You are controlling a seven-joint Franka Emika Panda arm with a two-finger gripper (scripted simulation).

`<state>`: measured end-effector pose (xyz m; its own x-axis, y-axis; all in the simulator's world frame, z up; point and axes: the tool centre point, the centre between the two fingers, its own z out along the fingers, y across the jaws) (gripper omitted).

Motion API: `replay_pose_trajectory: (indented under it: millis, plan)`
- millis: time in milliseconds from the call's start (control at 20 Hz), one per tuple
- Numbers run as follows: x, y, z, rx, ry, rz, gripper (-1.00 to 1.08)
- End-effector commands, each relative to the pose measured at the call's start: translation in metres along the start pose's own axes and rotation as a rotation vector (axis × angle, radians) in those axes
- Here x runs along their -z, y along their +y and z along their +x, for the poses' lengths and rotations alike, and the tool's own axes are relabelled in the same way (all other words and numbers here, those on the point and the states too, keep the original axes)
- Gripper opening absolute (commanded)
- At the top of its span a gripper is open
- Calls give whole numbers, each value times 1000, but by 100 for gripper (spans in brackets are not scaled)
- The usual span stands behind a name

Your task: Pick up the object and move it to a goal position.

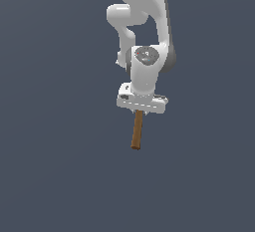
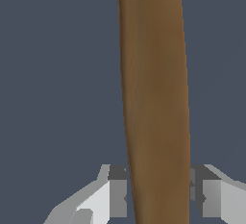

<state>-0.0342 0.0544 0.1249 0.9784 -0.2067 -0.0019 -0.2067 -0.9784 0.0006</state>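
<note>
The brown wooden stick runs out from under my white gripper toward the lower part of the exterior view. Its near end is hidden beneath the hand. In the wrist view the stick fills the middle of the picture and passes between my two fingers. The gripper has a finger pad on one side of the stick and the other pad on the opposite side. The gripper is open around the stick near one end.
The plain dark grey-blue floor lies all around. The white arm rises behind the gripper.
</note>
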Motion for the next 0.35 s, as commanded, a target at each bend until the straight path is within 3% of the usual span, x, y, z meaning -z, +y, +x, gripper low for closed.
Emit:
replay_pose_trajectory:
  millis: [0, 300]
  plan:
    - [8, -3, -2, -1, 2, 0, -100]
    - [9, -4, -1, -1, 2, 0, -100]
